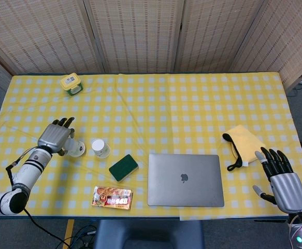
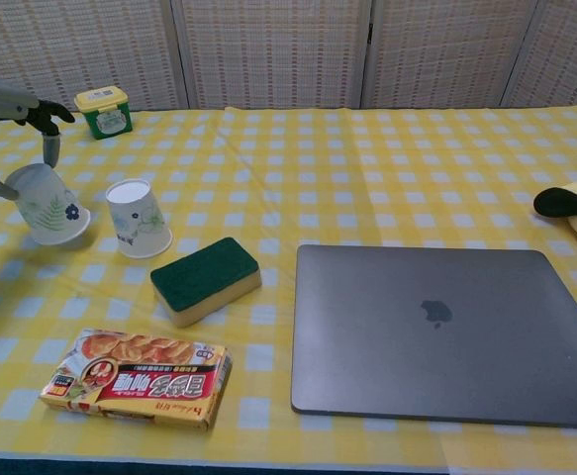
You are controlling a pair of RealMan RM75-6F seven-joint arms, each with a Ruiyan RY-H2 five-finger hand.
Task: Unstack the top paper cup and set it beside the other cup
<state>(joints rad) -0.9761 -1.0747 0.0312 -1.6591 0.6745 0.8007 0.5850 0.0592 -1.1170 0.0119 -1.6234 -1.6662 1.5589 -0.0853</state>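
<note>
Near the tabletop's (image 1: 156,109) left edge, the left hand (image 1: 55,138) grasps an upturned, tilted paper cup (image 2: 48,204) with a leaf print, just left of the other cup (image 2: 137,218), which stands rim-down. A green tub sits on the checked cloth behind both cups, while a green sponge (image 2: 206,279) sits to their front right. The right hand (image 1: 283,181) is released, fingers spread, off the tabletop's near right corner.

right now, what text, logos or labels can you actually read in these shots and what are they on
Laptop: an apple-shaped logo on the lid, no words.
Snack box: large red-and-white characters and a small line of print on the side, too blurred to read.
Green tub: a label on its yellow lid, too small to read.
Paper cups: only leaf and flower prints, no text.
</note>
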